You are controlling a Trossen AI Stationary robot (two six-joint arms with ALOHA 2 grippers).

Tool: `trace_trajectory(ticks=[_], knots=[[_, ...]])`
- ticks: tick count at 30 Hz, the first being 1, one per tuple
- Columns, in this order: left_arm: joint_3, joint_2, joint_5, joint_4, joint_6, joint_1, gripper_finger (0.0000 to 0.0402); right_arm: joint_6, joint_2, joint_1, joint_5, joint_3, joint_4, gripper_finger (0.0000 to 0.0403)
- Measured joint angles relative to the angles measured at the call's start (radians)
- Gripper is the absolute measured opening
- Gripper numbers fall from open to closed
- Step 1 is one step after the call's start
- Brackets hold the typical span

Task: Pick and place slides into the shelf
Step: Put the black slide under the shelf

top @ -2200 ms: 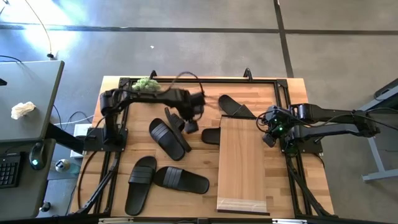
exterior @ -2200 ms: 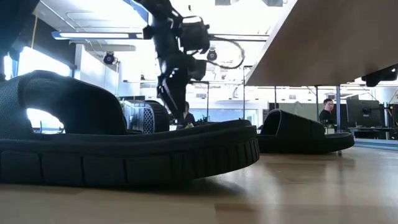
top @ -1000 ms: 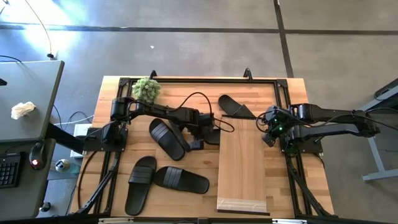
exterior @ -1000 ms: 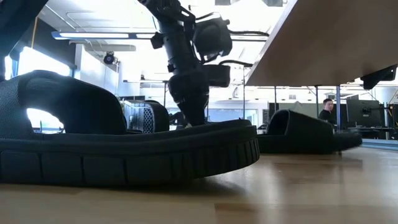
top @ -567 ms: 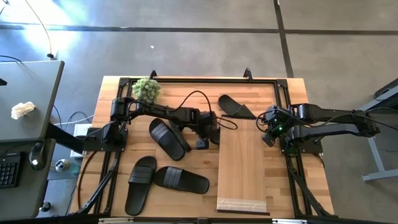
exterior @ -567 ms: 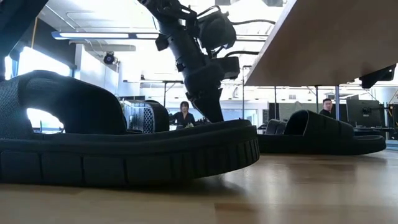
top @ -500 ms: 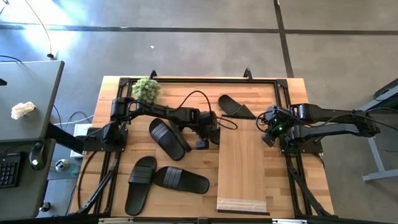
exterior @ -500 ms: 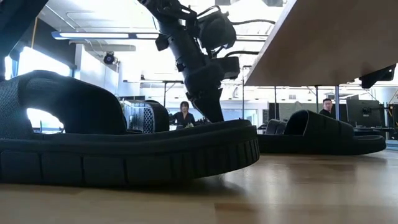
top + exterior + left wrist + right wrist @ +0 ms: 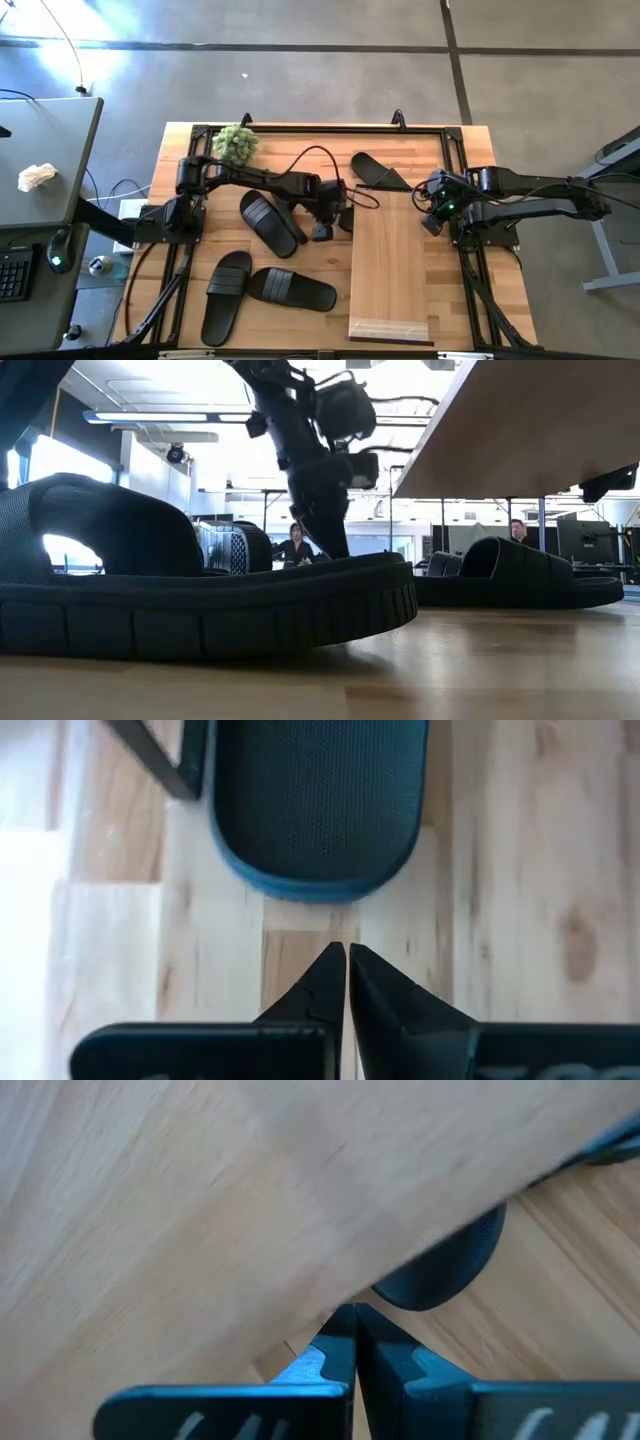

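The left gripper point(image 9: 322, 232) is hovering just beside the shelf point(image 9: 390, 262), jaws pressed together and holding nothing, pointing at a slide point(image 9: 318, 805) tucked under the shelf's edge. The right gripper point(image 9: 432, 222) is waiting at the shelf's opposite side, jaws together, empty

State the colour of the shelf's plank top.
Light natural wood; the long rectangular plank shelf top shows best in the high view.
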Motion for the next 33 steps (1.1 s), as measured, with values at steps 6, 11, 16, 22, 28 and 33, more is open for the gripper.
trace_trajectory(ticks=[6, 11, 16, 22, 28, 33], knots=[[0.000, -0.077, -0.045, -0.092, -0.010, 0.000, 0.0007, 0.000, -0.001, 0.000, 0.039, 0.085, -0.130, 0.0000], [0.000, -0.137, -0.039, -0.115, -0.062, 0.019, 0.0007, 0.001, -0.001, 0.000, 0.122, 0.177, -0.253, 0.0000], [0.000, -0.197, 0.054, -0.102, -0.140, 0.076, 0.0008, 0.019, -0.009, 0.000, 0.183, 0.218, -0.339, 0.0001], [0.000, -0.278, 0.218, -0.023, -0.260, 0.173, 0.0008, 0.019, -0.044, -0.001, 0.257, 0.224, -0.395, 0.0001], [0.001, -0.314, 0.384, 0.197, -0.467, 0.295, 0.0008, 0.019, -0.084, -0.001, 0.296, 0.224, -0.391, 0.0001], [0.001, -0.304, 0.405, 0.390, -0.590, 0.408, 0.0008, 0.019, -0.100, -0.001, 0.296, 0.224, -0.388, 0.0001]])
